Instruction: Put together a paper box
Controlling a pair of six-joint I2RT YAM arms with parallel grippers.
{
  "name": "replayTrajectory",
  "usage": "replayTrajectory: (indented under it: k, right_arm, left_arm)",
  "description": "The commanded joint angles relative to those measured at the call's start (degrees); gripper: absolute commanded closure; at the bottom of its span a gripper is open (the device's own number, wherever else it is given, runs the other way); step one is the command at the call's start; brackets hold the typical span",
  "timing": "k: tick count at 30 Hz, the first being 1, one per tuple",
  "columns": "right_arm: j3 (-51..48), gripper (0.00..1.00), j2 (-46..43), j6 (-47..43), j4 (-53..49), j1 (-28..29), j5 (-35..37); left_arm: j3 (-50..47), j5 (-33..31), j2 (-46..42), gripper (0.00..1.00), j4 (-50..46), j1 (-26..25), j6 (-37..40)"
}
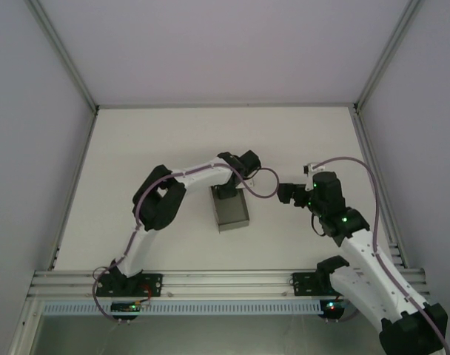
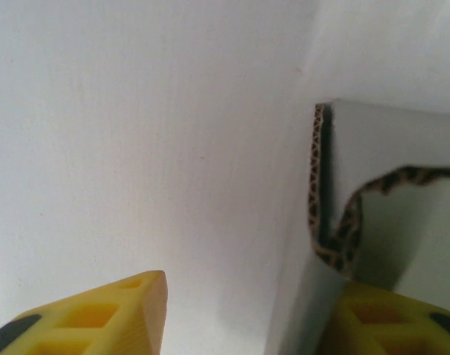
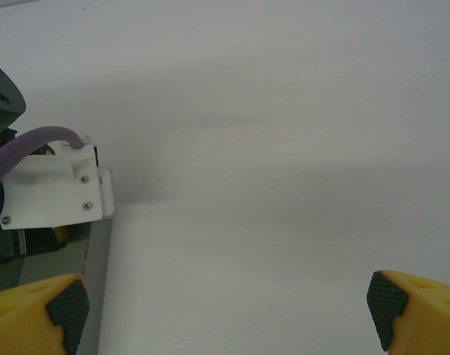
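At the centre of the surface [image 1: 136,155] we see the paper box [image 1: 232,214]. Our left fingers [image 2: 129,310] stand open at its 12 o'clock wall. Our right fingers [image 3: 51,310] are spread wide and empty at 3 o'clock.

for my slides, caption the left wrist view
Left tool open at the box wall, its corrugated edge exposed

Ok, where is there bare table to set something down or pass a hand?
Free: the table from the paper box to the back wall, and from the box to the near rail. Crowded: mid-table, left tool at the box's far wall, right tool just right of it.
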Motion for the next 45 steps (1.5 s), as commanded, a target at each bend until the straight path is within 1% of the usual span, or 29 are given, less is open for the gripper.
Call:
replayTrajectory:
  k: [1, 2, 3, 4, 8, 10, 12, 15, 17, 19, 21, 23, 24, 25, 27, 28, 30, 32, 34, 35, 38, 40, 41, 42, 43, 44, 45]
  right_arm:
    - [-0.49, 0.01, -1.7, 0.16, -0.55, -0.67, -2.52]
    - [-0.28, 0.01, -1.92, 0.1, -1.19, -0.84, -2.04]
    - [-0.1, 0.01, -2.0, 0.15, -1.79, -0.84, -1.64]
    - [0.07, 0.01, -2.06, 0.1, -2.39, -0.85, -1.38]
    - [0.61, 0.01, -2.72, -0.63, -3.23, -0.92, -1.86]
    - [0.74, 0.01, -3.14, -1.58, -2.42, -0.92, -3.49]
    - [0.97, 0.01, -3.36, -3.01, -0.83, -0.95, -4.63]
    - [1.5, 0.01, -1.73, -5.64, 1.64, -0.73, -7.72]
    - [2.3, 0.01, 1.45, -7.31, 2.73, 0.13, -9.8]
    - [3.85, 0.01, 6.24, -11.01, 3.55, 2.16, -12.04]
    - [6.0, 0.01, 12.23, -16.05, 4.67, 5.42, -13.26]
    - [9.61, 0.01, 19.98, -22.43, 4.77, 9.38, -13.43]
    - [12.05, 0.01, 24.09, -25.48, 3.8, 11.4, -12.22]
    - [15.17, 0.01, 28.86, -29.48, 2.28, 13.57, -11.15]
    - [20.4, 0.01, 37.6, -35.59, 0.38, 16.49, -10.15]
    - [22.66, 0.01, 41.38, -37.62, -0.15, 17.19, -10.6]
    - [27.66, 0.04, 48.71, -42.12, -1.94, 17.81, -12.03]
    - [32.57, 0.06, 54.37, -44.35, -4.6, 18.63, -12.44]
    - [36.72, 0.08, 59.17, -45.4, -6.49, 19.1, -13.31]
    - [38.01, 0.09, 61.09, -45.35, -6.72, 19.16, -13.51]
    - [40.86, 0.15, 65.7, -44.54, -6.7, 19.23, -13.01]
    - [41.51, 0.29, 67.45, -42.66, -5.36, 19.38, -12.31]
    - [41.45, 0.38, 67.83, -40.46, -4.1, 19.44, -10.48]
    - [41.36, 0.44, 67.99, -37.27, -3.23, 19.56, -8.41]
    - [41.02, 0.45, 67.51, -34.08, -2.57, 19.6, -7.73]
    - [40.11, 0.51, 66.7, -30.24, -0.85, 19.69, -5.96]
    - [39.38, 0.6, 65.93, -26.61, 0.57, 19.72, -2.82]
  left_arm:
    - [-1.12, 3.15, -4.2, 0.34, -0.55, -0.36, 1.89]
    - [-1.5, 3.64, -5.26, 0.3, -0.21, -0.32, 2.4]
    - [-1.84, 4.31, -6.24, 0.21, 0.14, -0.39, 2.74]
    - [-2.12, 5.25, -7.25, 0.0, 0.31, -0.27, 3.01]
    - [-3.99, 10.01, -12.18, 0.0, 2.79, 0.23, 3.65]
    - [-4.46, 10.68, -14.09, 0.0, 4.84, 0.67, 3.16]
    - [-4.25, 9.77, -15.82, 0.0, 7.05, 1.41, 1.61]
    - [-4.17, 7.14, -19.47, 0.0, 11.32, 3.77, -3.66]
    - [-4.23, 5.4, -23.1, 0.01, 15.03, 6.33, -10.93]
    - [-3.4, 6.06, -26.37, 0.0, 15.65, 9.28, -19.54]
    - [-3.84, 5.97, -29.68, 0.0, 15.3, 12.1, -25.66]
    - [-7.45, 5.53, -33.63, 0.0, 15.99, 14.82, -30.19]
    - [-10.12, 4.94, -35.61, 0.01, 16.03, 16.25, -32.37]
    - [-13.68, 4.66, -37.77, 0.0, 18.15, 17.67, -34.0]
    - [-20.75, 2.24, -41.18, 0.01, 19.35, 20.36, -38.93]
    - [-23.75, 2.06, -42.59, 0.01, 18.96, 21.35, -42.04]
    - [-30.0, 3.7, -45.36, 0.0, 18.62, 22.32, -46.61]
    - [-36.29, 4.11, -48.13, 0.0, 20.13, 22.54, -48.75]
    - [-41.59, 2.43, -50.82, 0.0, 20.58, 23.1, -50.92]
    - [-43.22, 1.64, -51.9, 0.01, 20.29, 23.69, -52.12]
    - [-46.0, 2.72, -53.92, 0.0, 20.14, 26.1, -52.91]
    - [-46.36, 2.54, -54.11, 0.0, 19.51, 26.93, -53.0]
    - [-46.1, 2.18, -53.87, 0.0, 19.1, 27.08, -53.1]
    - [-45.69, 2.02, -53.56, 0.0, 18.71, 27.03, -53.19]
    - [-45.32, 2.01, -53.33, 0.01, 18.65, 27.02, -53.2]
    - [-44.97, 1.93, -52.9, 0.0, 18.65, 27.07, -53.33]
    - [-44.54, 1.8, -52.53, 0.0, 18.56, 27.19, -53.52]
